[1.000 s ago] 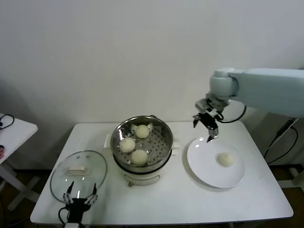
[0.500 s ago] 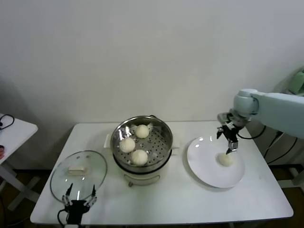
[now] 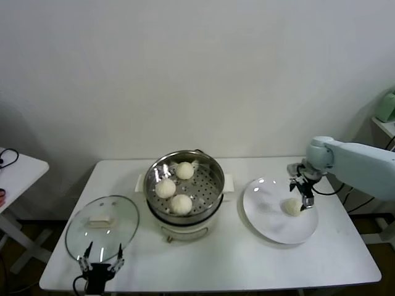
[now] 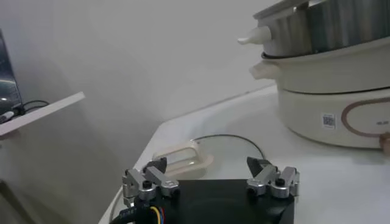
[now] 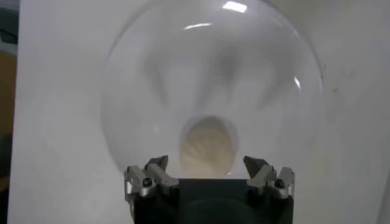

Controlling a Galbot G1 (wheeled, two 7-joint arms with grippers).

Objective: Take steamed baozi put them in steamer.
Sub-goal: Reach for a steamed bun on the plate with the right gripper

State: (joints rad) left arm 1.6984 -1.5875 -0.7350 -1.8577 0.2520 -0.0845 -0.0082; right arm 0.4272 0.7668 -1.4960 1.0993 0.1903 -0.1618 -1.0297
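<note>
Three steamed baozi lie on the perforated tray inside the shiny steamer at mid-table. One more baozi rests on the white plate to the right. My right gripper hovers open just above that bun, a finger to either side; in the right wrist view the baozi sits between the spread fingertips of that gripper. My left gripper is parked open at the table's front left edge; in its wrist view that gripper is empty.
A round glass lid with a cream handle lies flat to the left of the steamer, just behind my left gripper. A small white side table stands at far left. The wall runs close behind the table.
My right arm swung from above the gap between steamer and plate out to the right and lowered over the bun on the plate. The left arm stayed put.
</note>
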